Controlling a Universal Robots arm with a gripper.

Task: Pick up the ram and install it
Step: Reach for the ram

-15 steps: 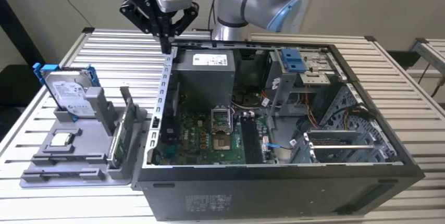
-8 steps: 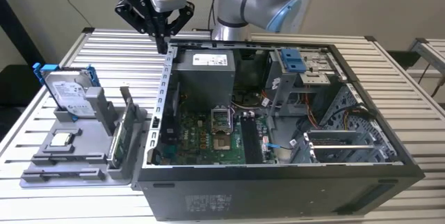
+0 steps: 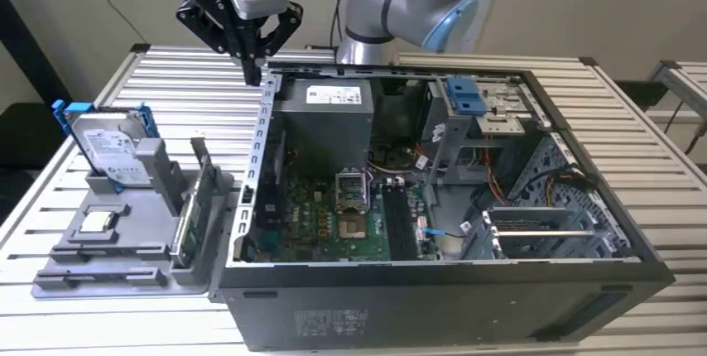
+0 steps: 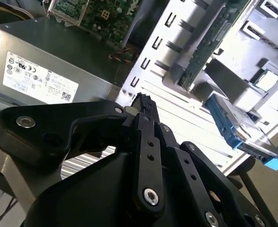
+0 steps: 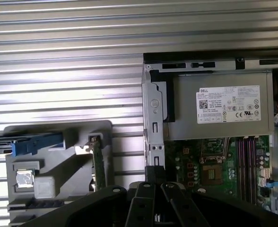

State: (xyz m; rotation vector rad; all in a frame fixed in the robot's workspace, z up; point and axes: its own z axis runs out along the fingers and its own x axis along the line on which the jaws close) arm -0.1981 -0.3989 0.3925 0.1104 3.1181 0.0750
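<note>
Remote desk: I am watching the gripper (image 3: pixel 257 74) hovering over the back corner of the open computer case (image 3: pixel 442 306), just above the power supply (image 3: pixel 326 112). Its claw is clenched. In the second wrist view the fingertips (image 4: pixel 143 106) are pressing together with nothing that I can make out between them.

What I am taking to be an expansion card is standing on edge in a slot of the grey holder (image 3: pixel 99 265). The holder is sitting on the slatted table (image 3: pixel 165 74) just beside the case, on the exterior view's left. In the first wrist view the card is showing as a thin green edge (image 5: pixel 99 163). The blue-framed hard drive (image 3: pixel 111 145) is resting in the same holder, farther from the case.

By my reading, the job is done. The ram is already picked up and sitting in the dark memory slots (image 3: pixel 398 223) on the motherboard, and both the pick and the install are done. The gripper is well apart from the stick.
</note>
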